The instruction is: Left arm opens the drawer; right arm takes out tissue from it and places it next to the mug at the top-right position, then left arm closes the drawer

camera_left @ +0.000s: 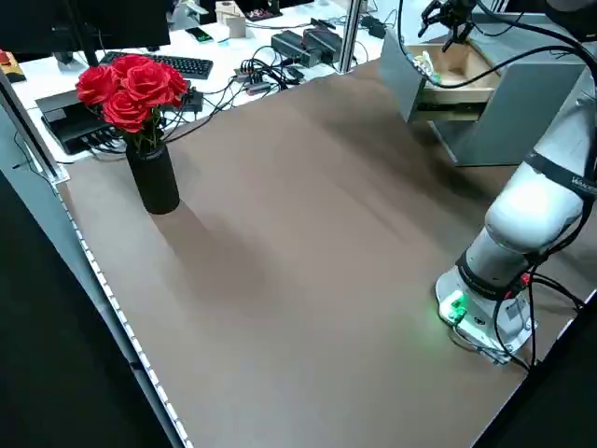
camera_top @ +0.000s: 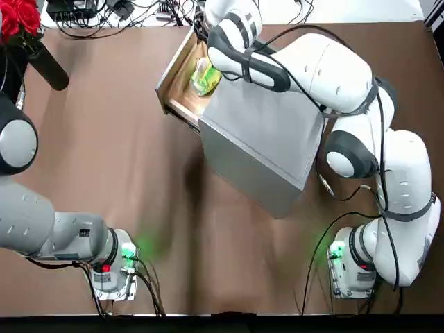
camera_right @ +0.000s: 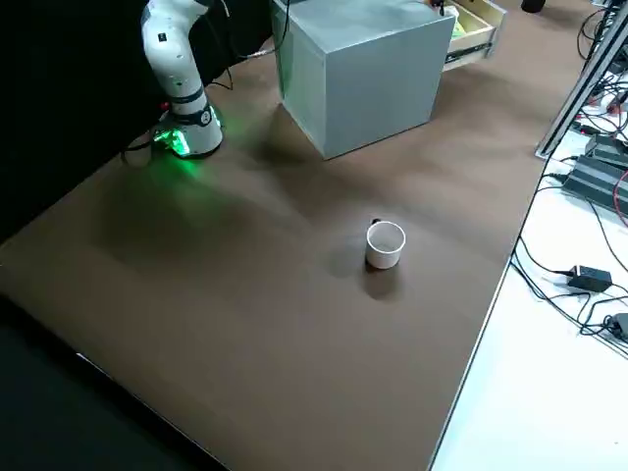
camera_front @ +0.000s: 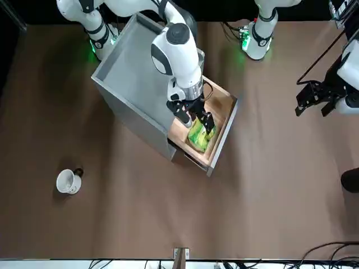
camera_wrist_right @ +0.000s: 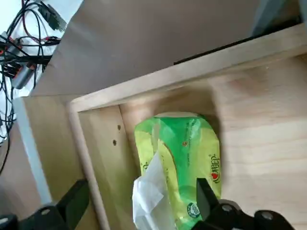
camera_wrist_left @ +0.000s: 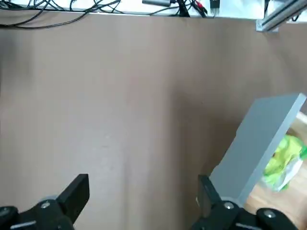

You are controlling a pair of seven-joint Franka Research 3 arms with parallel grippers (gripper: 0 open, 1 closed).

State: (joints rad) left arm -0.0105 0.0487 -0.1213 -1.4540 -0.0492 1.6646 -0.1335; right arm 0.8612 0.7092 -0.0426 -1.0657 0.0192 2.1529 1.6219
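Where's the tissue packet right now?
In the front view, the tissue packet lies inside the open drawer, directly under the right gripper, far from the mug.

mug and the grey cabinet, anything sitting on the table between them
Nothing: in the right side view, only bare brown table runs from the mug to the cabinet. The front view agrees.

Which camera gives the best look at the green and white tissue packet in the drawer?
The right wrist view: the green and white tissue packet shows up close, lying in the light-wood drawer. The front view shows it partly behind the right tool. The top and left wrist views show part; the left side view shows a sliver.
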